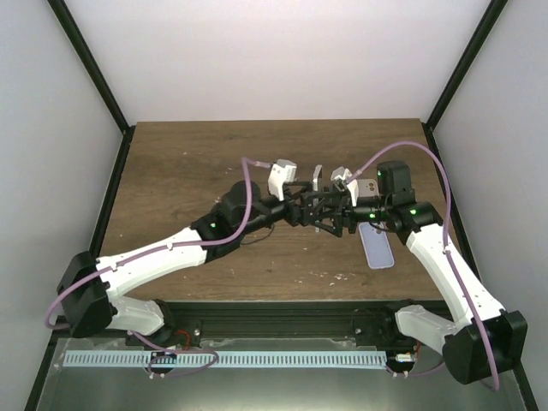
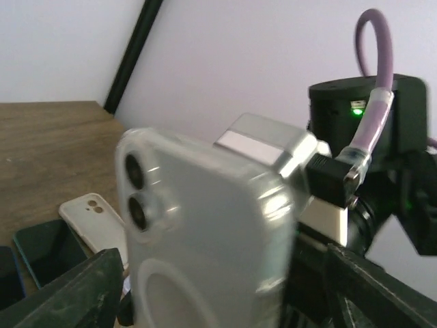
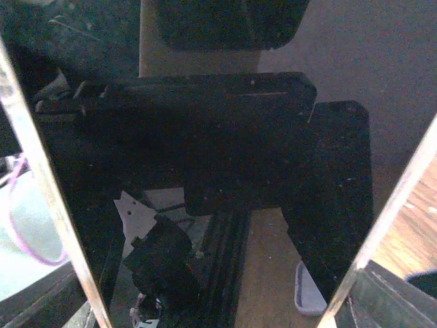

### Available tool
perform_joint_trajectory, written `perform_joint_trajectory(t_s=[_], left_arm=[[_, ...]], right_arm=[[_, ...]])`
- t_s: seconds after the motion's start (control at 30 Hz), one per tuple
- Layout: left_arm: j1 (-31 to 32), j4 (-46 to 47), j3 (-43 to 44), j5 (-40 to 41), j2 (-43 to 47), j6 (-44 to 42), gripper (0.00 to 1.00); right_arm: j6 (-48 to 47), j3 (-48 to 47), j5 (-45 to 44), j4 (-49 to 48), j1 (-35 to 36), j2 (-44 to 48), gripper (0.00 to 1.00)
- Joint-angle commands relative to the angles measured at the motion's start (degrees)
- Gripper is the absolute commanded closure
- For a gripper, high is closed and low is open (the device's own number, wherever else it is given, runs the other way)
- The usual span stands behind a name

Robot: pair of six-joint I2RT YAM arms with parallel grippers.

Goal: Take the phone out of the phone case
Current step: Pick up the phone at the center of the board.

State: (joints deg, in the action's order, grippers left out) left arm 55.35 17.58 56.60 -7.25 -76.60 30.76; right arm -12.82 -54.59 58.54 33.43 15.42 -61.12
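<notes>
The phone (image 1: 318, 182) stands upright on its edge above the middle of the table, held between both arms. In the left wrist view its back fills the frame: a clear phone case (image 2: 205, 232) with two camera lenses at the upper left. My left gripper (image 2: 225, 290) has its dark fingers (image 2: 85, 287) on either side of the case, closing on it. In the right wrist view the phone's dark glossy screen (image 3: 225, 137) faces the camera with a silver edge down each side. My right gripper (image 3: 218, 304) spans that width, shut on the phone.
An empty lavender case (image 1: 377, 248) lies flat on the wood in front of the right arm. Other phones (image 1: 368, 187) lie behind the right gripper. A white-cased phone (image 2: 92, 213) and a dark one (image 2: 41, 249) rest on the table. Black frame posts rise at the back corners.
</notes>
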Motion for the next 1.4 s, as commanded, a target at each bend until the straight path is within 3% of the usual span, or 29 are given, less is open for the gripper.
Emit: perform_joint_trajectory(t_s=[0.0,0.13,0.37,0.93,1.0,1.17,1.23,1.37], left_arm=[[3.27,-14.86,8.59,13.44,-4.85,-1.89,0.24],[4.16,-19.22,13.71,17.68,-8.74,2.05,0.39],[4.64,-19.04,17.99,18.54,-12.94,4.03,0.59],[4.61,-13.37,17.89,13.19,-13.46,1.07,0.98],[4.55,-12.80,17.15,12.27,-12.54,-0.91,1.00],[2.27,-12.31,12.78,7.68,-7.77,-4.17,1.00],[0.19,-12.09,9.90,4.25,-5.02,-4.28,1.00],[-4.63,-11.75,3.34,-2.13,0.99,-5.10,1.00]], right_arm=[[2.09,-2.23,-11.95,-2.45,0.54,1.64,0.48],[2.59,-4.19,-17.83,-0.98,0.57,1.85,0.50],[2.19,-3.60,-21.41,-1.02,0.65,3.97,0.50],[1.59,-2.61,-22.56,-0.58,0.57,4.92,0.49],[1.34,-2.58,-21.98,-0.47,0.50,4.73,0.43],[-1.99,-4.48,-17.30,2.69,0.60,4.50,0.10],[-3.92,-5.17,-16.28,4.19,0.51,4.98,0.01],[-5.88,-5.55,-16.40,6.40,0.50,6.15,0.00]])
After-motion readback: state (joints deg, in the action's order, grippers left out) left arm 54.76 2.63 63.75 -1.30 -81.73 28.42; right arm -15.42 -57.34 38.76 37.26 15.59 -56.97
